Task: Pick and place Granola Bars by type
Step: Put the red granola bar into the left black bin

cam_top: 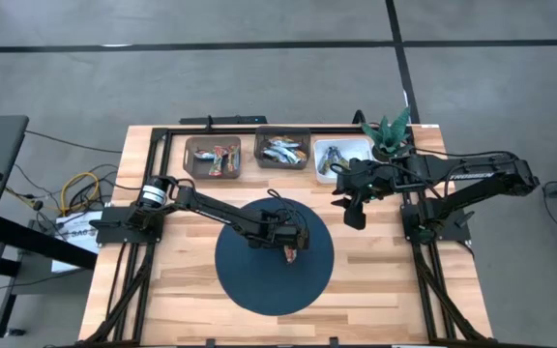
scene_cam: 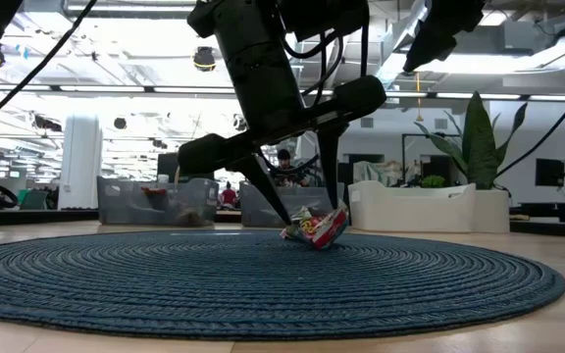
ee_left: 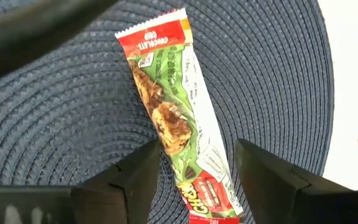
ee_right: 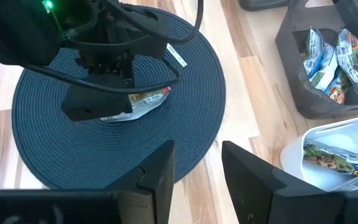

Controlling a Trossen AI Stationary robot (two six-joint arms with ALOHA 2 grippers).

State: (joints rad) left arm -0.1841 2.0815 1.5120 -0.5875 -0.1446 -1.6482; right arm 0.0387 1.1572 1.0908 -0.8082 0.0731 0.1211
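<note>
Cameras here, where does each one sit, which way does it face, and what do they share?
High: overhead, straight down on the table, both arms.
Low: table height, level across the mat; left gripper astride the red-green bar.
Left wrist: over that bar, own fingers open.
Right wrist: toward the mat and bins, own fingers partly open.
All four show the bar.

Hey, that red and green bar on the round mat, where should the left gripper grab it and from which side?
Grip the bar across its narrow width near mid-length, coming straight down from above. It lies roughly flat on the mat, so only its long edges offer a pinch. The left gripper already straddles it with fingers open either side. The right gripper waits near the bins.
</note>
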